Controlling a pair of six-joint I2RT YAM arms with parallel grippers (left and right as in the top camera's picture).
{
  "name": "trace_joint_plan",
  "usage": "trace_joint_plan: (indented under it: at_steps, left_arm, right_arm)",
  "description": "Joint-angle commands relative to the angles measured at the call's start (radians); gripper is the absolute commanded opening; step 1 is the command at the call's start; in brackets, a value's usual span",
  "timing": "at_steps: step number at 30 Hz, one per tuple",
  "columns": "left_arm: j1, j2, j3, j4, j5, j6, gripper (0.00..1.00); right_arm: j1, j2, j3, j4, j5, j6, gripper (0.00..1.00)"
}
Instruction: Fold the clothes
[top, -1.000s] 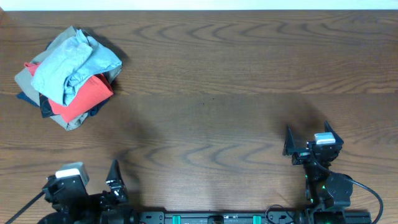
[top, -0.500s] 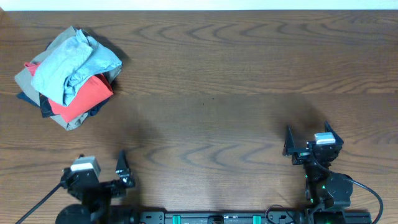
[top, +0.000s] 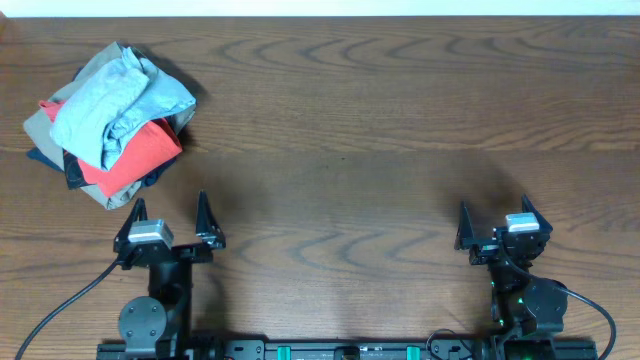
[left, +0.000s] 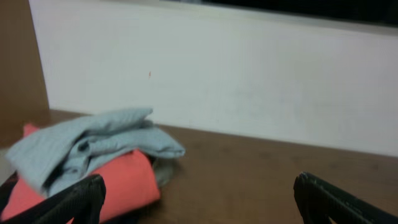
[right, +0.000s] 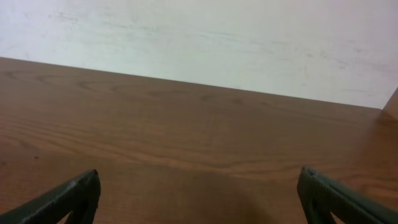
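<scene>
A pile of clothes (top: 108, 122) lies at the far left of the wooden table: a light blue garment on top, a red-orange one under it, tan and dark pieces below. It also shows in the left wrist view (left: 93, 158), ahead and to the left. My left gripper (top: 170, 212) is open and empty, near the front edge, below the pile; its fingers frame the left wrist view (left: 199, 199). My right gripper (top: 493, 213) is open and empty at the front right, over bare wood (right: 199, 196).
The wooden table (top: 380, 150) spans the view. A white wall (right: 205, 37) runs along its far edge. A cable (top: 60, 310) trails from the left gripper's camera at the front left.
My left arm has swung out from the front left corner and moved right and toward the pile, its open gripper now pointing at the clothes. The right arm has not moved.
</scene>
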Motion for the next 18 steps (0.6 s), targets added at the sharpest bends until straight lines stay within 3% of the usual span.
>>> trace_joint_plan:
  at_steps: [1,6,18]
  left_arm:
    - [-0.004,-0.008,-0.082,0.117,-0.005,0.009,0.98]
    - [-0.006,-0.008,-0.187,0.291,-0.006,0.011,0.98]
    - [-0.016,-0.009,-0.187,0.132,0.021,0.051,0.98]
  right_arm:
    - [0.010,-0.006,-0.001,-0.004,0.002,-0.013,0.99]
    - [0.010,-0.006,-0.001,-0.004,0.002,-0.013,0.99]
    - [0.010,-0.006,-0.001,-0.004,0.002,-0.013,0.99]
